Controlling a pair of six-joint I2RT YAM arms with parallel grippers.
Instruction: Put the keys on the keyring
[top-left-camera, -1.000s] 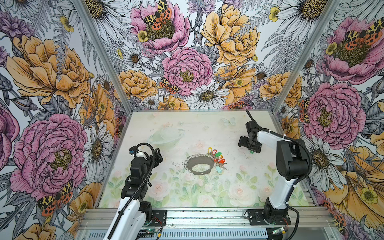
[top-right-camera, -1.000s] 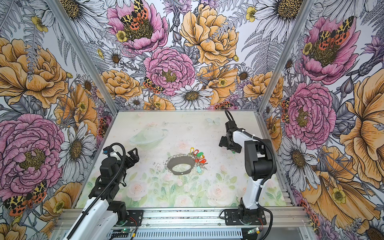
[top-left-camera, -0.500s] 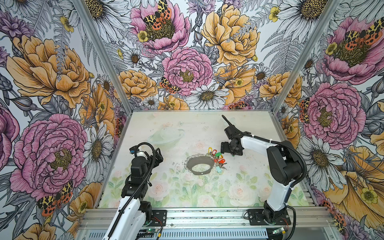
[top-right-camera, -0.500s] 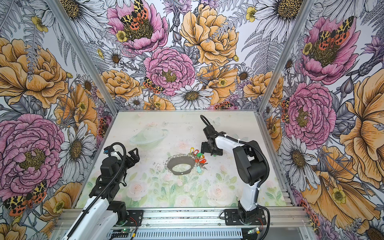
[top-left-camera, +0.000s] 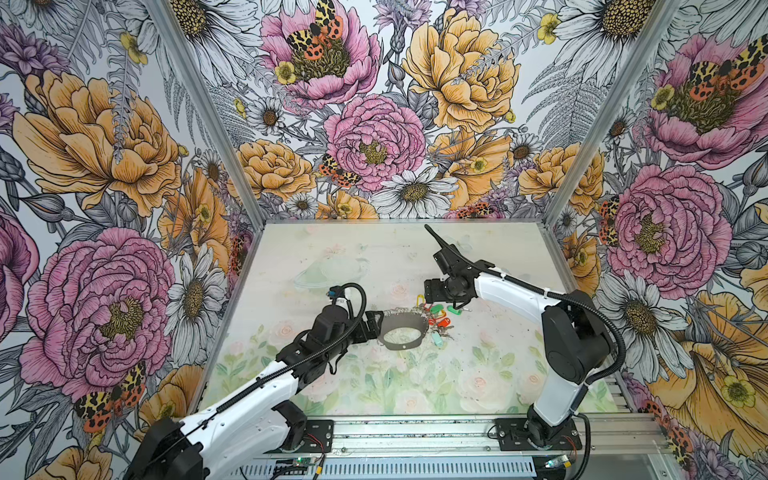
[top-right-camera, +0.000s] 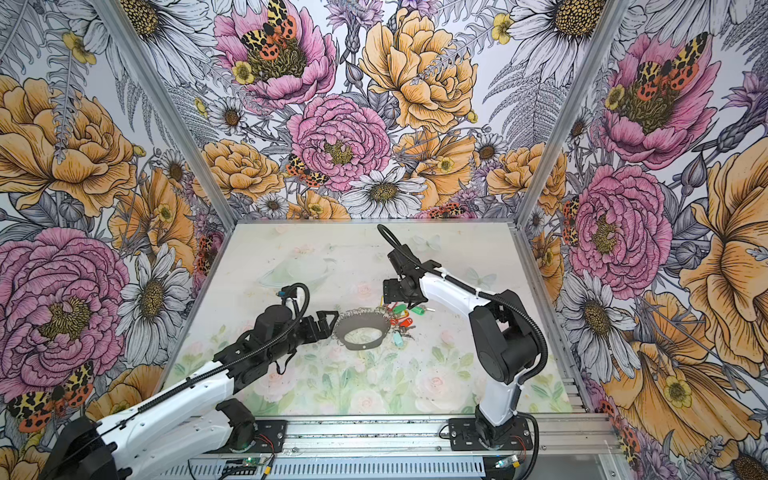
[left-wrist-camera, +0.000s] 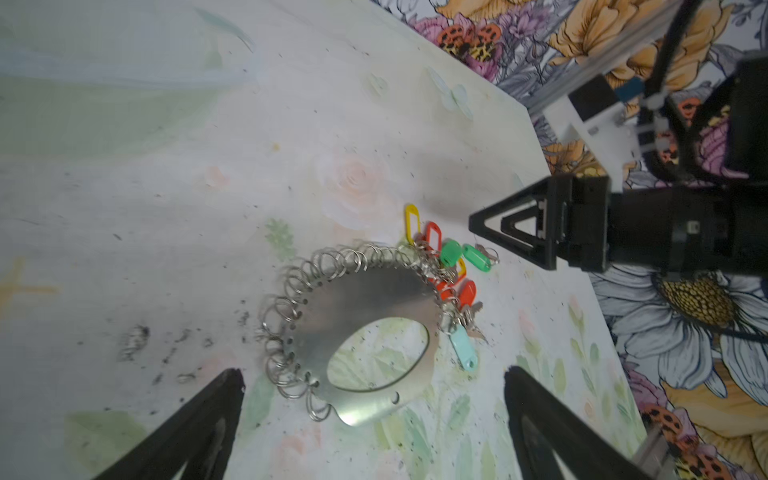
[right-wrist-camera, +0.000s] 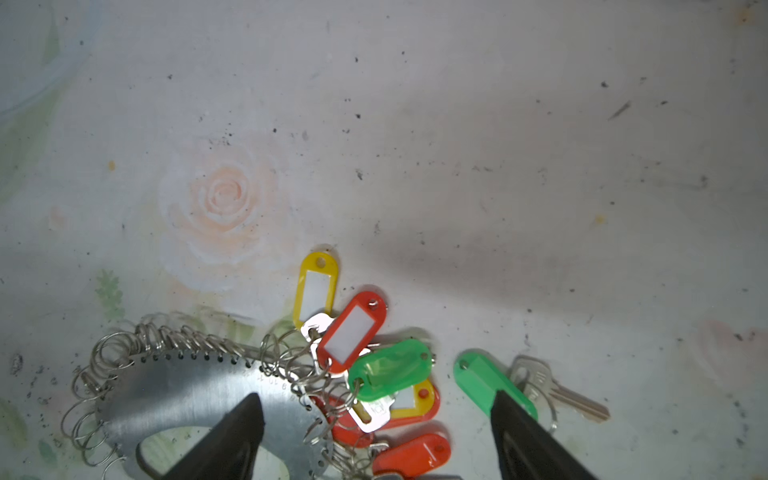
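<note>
Black left hand now in the air short of keyring

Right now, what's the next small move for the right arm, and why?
Probably lower the right gripper onto the green-tagged key and close. That key lies alone on the table, apart from the tagged bunch clustered at the keyring. The jaws stand open, one finger over its tag. The left gripper sits open beside the keyring.

One keyring, two claws: left claw, right claw; two green tags, one mint tag
</note>
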